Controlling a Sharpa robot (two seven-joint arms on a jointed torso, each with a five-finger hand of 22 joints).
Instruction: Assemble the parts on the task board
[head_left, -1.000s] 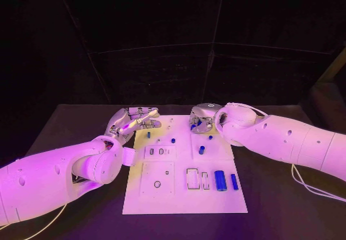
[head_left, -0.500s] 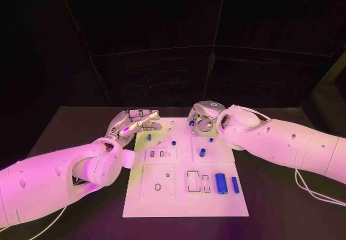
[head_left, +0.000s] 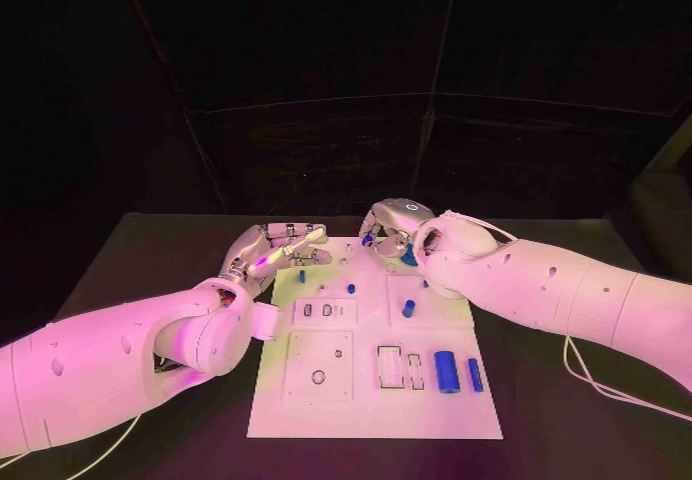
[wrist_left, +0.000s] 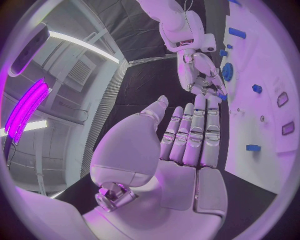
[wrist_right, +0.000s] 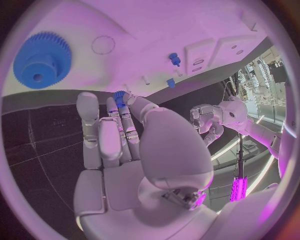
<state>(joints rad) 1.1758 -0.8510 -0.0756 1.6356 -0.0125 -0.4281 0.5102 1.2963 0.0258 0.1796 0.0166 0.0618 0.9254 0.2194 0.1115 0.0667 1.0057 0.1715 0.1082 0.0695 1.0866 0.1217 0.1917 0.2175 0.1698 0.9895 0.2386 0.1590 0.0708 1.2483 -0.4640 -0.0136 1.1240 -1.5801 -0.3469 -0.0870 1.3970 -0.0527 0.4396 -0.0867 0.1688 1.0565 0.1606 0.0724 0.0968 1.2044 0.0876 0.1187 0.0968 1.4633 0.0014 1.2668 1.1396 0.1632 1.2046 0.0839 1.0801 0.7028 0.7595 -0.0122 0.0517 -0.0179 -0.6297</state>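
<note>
The white board (head_left: 375, 395) lies in the middle of the black table (head_left: 130, 270), its long sides running away from the robot.

The right hand (head_left: 392, 235) is at the board's far edge, near the far right corner. Its fingers are drawn close together, and the right wrist view shows a small blue gear (wrist_right: 119, 95) pinched at the fingertips (wrist_right: 128, 100). A large blue gear (wrist_right: 41, 60) lies flat on the board just beside that hand.

The left hand (head_left: 274, 250) hovers at the board's far left corner, over its left edge. In the left wrist view its fingers (wrist_left: 194, 132) are straight and side by side, the thumb a little apart, with nothing in them.

Near the board's near right corner lie 2 blue cylinders, a thick one (head_left: 446, 371) and a thin one (head_left: 475, 374), side by side and parallel to the long edges. Toward the far half stand 4 small blue pegs: 1 by the left hand (head_left: 302, 275), 1 near the middle (head_left: 351, 288), 1 further right (head_left: 408, 308) and 1 just by the right hand. Whether they sit in holes cannot be told.
</note>
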